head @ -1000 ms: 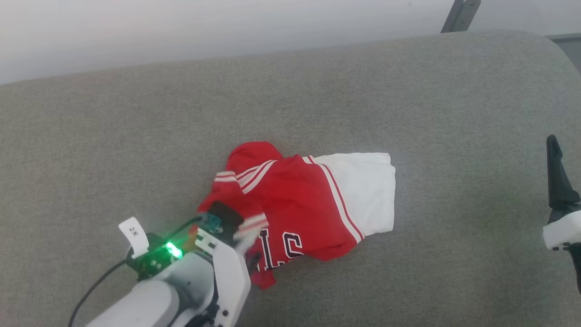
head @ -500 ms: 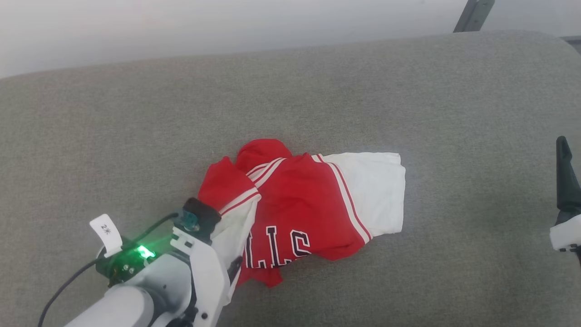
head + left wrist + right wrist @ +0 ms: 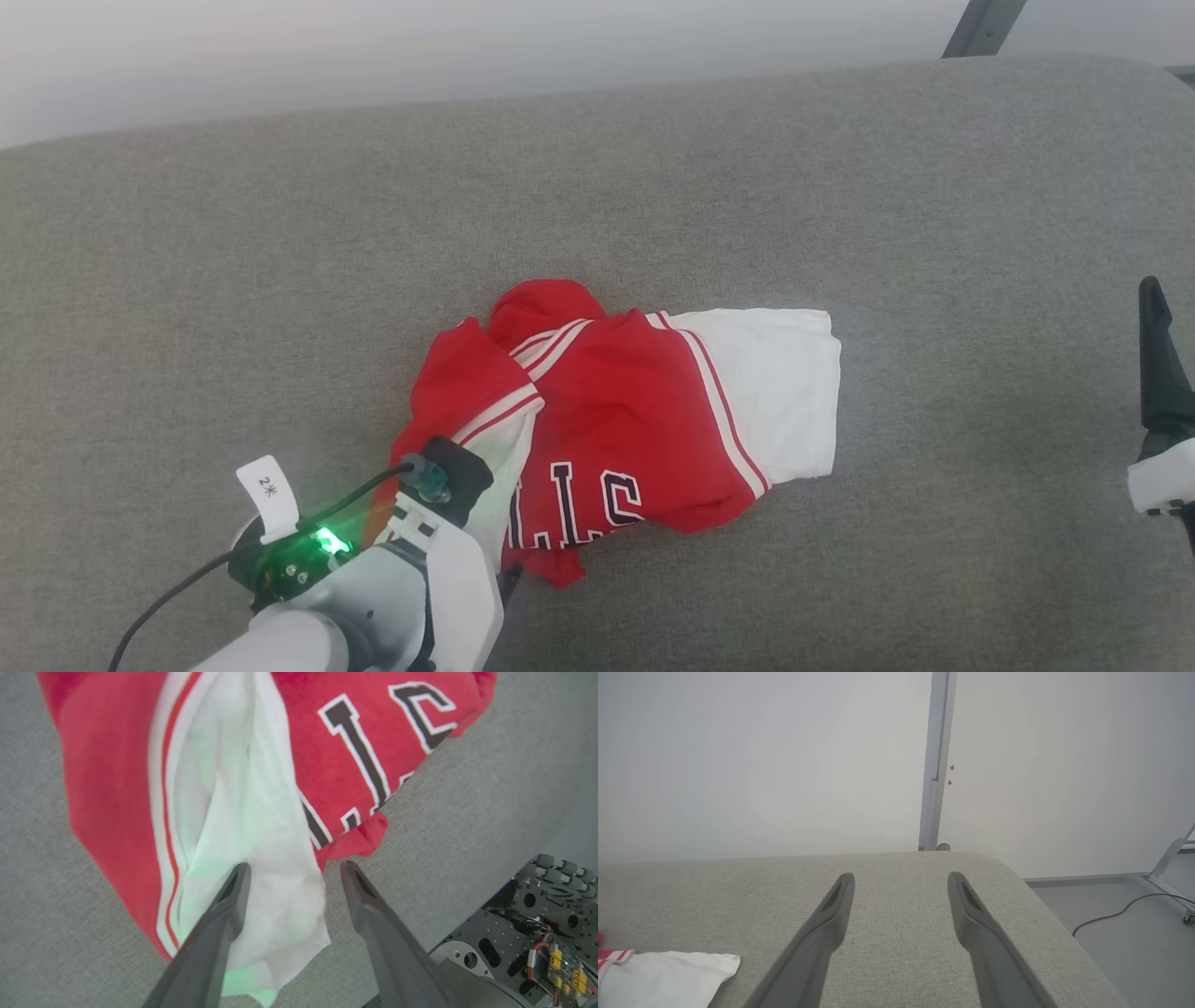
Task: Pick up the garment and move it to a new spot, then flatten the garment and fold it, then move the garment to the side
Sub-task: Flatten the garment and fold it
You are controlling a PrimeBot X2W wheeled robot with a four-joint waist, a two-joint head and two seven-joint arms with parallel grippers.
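Left gripper (image 3: 294, 865): jaws spread, not clamped. The near white sleeve (image 3: 243, 826) of the garment (image 3: 635, 411) lies between and beneath the two fingers; I cannot tell whether either finger touches the cloth.

Right gripper (image 3: 901, 876): jaws also spread, nothing between them. It hangs over bare grey fabric surface (image 3: 280, 233), well apart from the garment, at the right edge of the head view.

Garment: resting on the surface near its middle, just ahead of the left wrist. It is bunched: the red body is crumpled, one sleeve lies out flat to the right, the other is twisted under the left arm, and the chest lettering is partly folded under.

Progress, as judged: no grip held, garment neither flat nor folded. Whether this is already the new spot cannot be told. Flattening, folding and the move aside all remain.
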